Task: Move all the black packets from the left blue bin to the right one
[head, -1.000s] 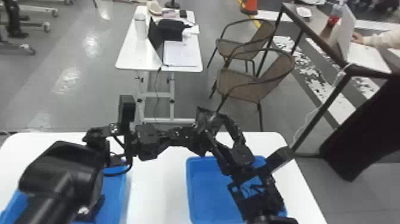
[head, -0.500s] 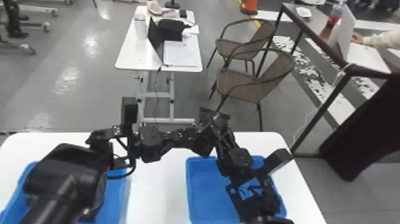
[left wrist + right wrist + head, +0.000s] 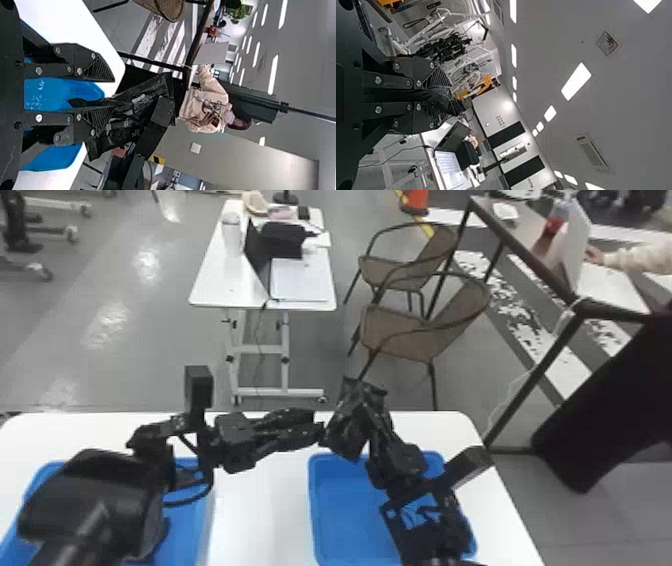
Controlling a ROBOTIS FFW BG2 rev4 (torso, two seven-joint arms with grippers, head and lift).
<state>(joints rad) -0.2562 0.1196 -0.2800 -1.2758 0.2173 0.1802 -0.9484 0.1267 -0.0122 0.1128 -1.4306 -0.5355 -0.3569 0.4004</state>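
In the head view, my left gripper (image 3: 320,430) is over the table between the bins, its fingers parted and pointing at the black packet (image 3: 345,432). My right gripper (image 3: 370,410) has the packet above the far edge of the right blue bin (image 3: 340,510). In the left wrist view, the left gripper (image 3: 107,93) stands open, its lower finger overlapping the packet (image 3: 138,99). The right wrist view has the right gripper (image 3: 443,95) shut on the packet (image 3: 429,95). The left arm covers much of the left blue bin (image 3: 187,540), hiding most of its contents.
Both bins stand on a white table (image 3: 255,515). Beyond its far edge are a smaller white table (image 3: 215,285) with a laptop and two wicker chairs (image 3: 400,335). The right arm crosses above the right bin.
The left gripper has stayed by the packet and its fingers have spread. The right gripper, holding the packet, has come slightly lower.
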